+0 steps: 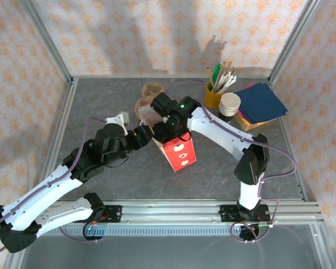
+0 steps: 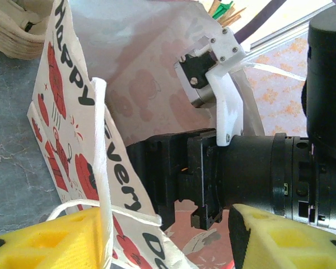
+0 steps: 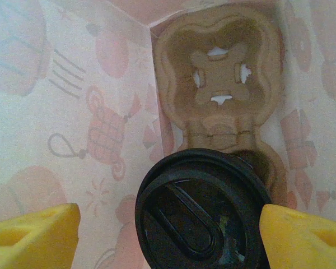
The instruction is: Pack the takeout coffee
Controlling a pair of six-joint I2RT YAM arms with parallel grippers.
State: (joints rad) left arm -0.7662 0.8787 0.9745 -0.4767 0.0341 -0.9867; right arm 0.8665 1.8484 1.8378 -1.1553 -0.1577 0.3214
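Black-lidded cup (image 3: 204, 213) in pulp carrier (image 3: 224, 73) inside bag (image 1: 179, 154); right jaws wide around lid; left jaws apart astride bag rim.

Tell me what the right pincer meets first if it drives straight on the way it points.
The coffee cup's black lid, straight ahead of the right pincer, seated in the cardboard carrier inside the bag. How near it is, the picture leaves unclear.

2 wrists nearly meeting, left arm (image 1: 61, 174) and right arm (image 1: 224, 131) bent inward.
Left gripper (image 2: 168, 241), right gripper (image 3: 168, 235): jaws apart (yellow fingertips).
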